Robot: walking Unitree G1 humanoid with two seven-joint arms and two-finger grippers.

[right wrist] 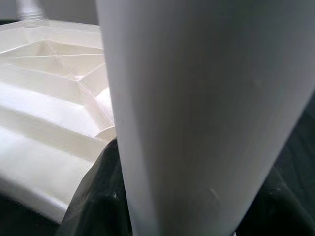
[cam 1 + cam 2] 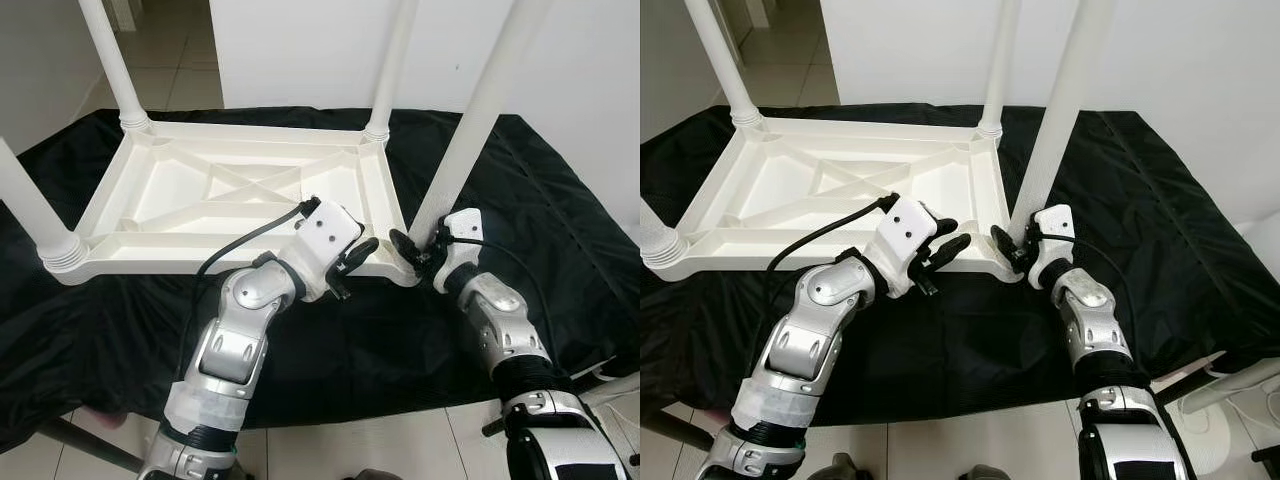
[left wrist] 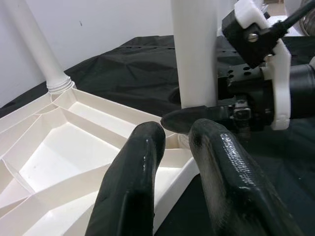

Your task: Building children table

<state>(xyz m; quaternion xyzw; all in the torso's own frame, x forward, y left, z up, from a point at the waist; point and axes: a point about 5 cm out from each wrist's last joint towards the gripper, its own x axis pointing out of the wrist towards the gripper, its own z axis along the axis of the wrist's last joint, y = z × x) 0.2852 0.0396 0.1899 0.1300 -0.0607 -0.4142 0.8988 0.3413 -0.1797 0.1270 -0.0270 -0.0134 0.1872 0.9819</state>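
Note:
A white plastic children's table (image 2: 200,265) lies upside down on a black cloth, with its legs pointing up. My right gripper (image 2: 415,250) is shut on the near-right leg (image 2: 470,130) just above its socket at the table's corner. In the right wrist view that leg (image 1: 206,98) stands between the dark fingers. My left gripper (image 2: 358,256) hovers at the table's near rim beside that corner, fingers close together with nothing between them. In the left wrist view, its fingertips (image 3: 147,142) point at the leg (image 3: 194,54) and at one right finger (image 3: 197,115) lying across it.
Three other legs stand in their sockets: far left (image 2: 110,60), far right (image 2: 390,70) and near left (image 2: 30,210). The black cloth (image 2: 560,220) covers the whole work surface. A white wall rises behind it, and tiled floor (image 2: 400,440) shows at the front edge.

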